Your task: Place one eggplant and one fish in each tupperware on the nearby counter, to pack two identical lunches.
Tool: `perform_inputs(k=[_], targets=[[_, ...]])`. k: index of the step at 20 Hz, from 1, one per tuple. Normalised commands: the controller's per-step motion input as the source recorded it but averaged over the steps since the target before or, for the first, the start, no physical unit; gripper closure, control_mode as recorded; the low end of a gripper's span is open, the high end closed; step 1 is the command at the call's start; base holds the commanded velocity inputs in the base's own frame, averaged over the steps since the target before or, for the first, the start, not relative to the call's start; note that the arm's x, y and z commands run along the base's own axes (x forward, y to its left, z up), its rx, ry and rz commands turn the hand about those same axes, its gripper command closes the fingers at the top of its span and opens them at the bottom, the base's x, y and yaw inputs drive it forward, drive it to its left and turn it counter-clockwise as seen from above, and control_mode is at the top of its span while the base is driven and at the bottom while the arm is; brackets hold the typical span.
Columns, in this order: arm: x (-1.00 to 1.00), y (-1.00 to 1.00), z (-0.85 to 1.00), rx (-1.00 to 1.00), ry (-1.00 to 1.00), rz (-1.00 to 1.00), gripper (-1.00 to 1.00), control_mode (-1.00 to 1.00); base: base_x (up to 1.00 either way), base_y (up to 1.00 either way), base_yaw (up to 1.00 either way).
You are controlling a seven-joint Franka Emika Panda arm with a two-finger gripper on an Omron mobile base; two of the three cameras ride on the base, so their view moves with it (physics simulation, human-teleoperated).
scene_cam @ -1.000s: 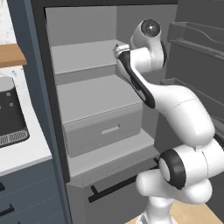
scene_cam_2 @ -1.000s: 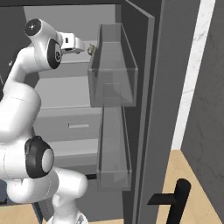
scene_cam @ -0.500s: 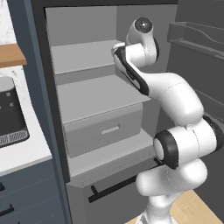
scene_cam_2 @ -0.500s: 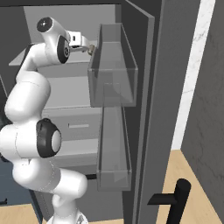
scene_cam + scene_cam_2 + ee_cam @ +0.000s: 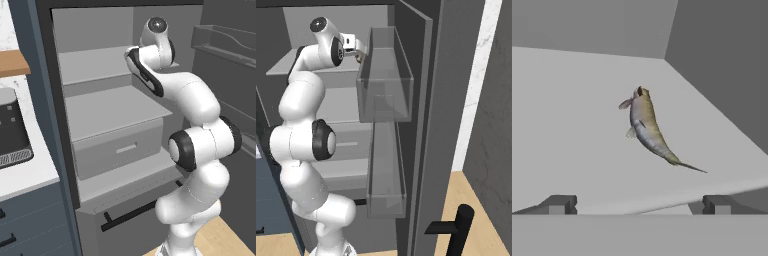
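Observation:
A fish [image 5: 646,129], grey to tan with a thin pointed tail, lies alone on a pale grey fridge shelf [image 5: 567,130], head toward the back wall. My gripper [image 5: 639,205] hangs in front of it, open, with nothing between the fingertips [image 5: 559,204]. In the right base view the gripper [image 5: 358,52] reaches in at the upper shelf level, beside the door bin. The counter [image 5: 25,172] shows at the left of the left base view. Eggplant and tupperware are out of view.
The fridge door stands open on the right with two clear bins [image 5: 383,75] close to my hand. Below the upper shelf [image 5: 90,65] are a second shelf and a grey drawer [image 5: 117,150]. A dark appliance [image 5: 12,132] sits on the counter.
The arm has straightened up in front of the fridge and the hand has pushed a little deeper over the upper shelf. The jaws have stayed open.

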Motion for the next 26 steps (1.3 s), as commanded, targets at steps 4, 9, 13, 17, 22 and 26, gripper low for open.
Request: perform_inputs(k=[4, 9, 13, 17, 22, 26], targets=[[0.51, 0.0, 0.0, 0.0, 0.05, 0.0, -1.0, -1.0, 0.0, 0.0, 0.0], [0.45, 0.0, -0.03, 0.0, 0.06, 0.0, -1.0, -1.0, 0.0, 0.0, 0.0], [0.49, 0.0, -0.09, 0.0, 0.09, 0.0, -1.0, -1.0, 0.0, 0.0, 0.0], [0.53, 0.0, -0.08, 0.0, 0.08, 0.0, -1.0, -1.0, 0.0, 0.0, 0.0], [0.5, 0.0, 0.0, 0.0, 0.09, 0.0, -1.0, -1.0, 0.0, 0.0, 0.0], [0.43, 0.0, -0.02, 0.0, 0.09, 0.0, -1.0, -1.0, 0.0, 0.0, 0.0]])
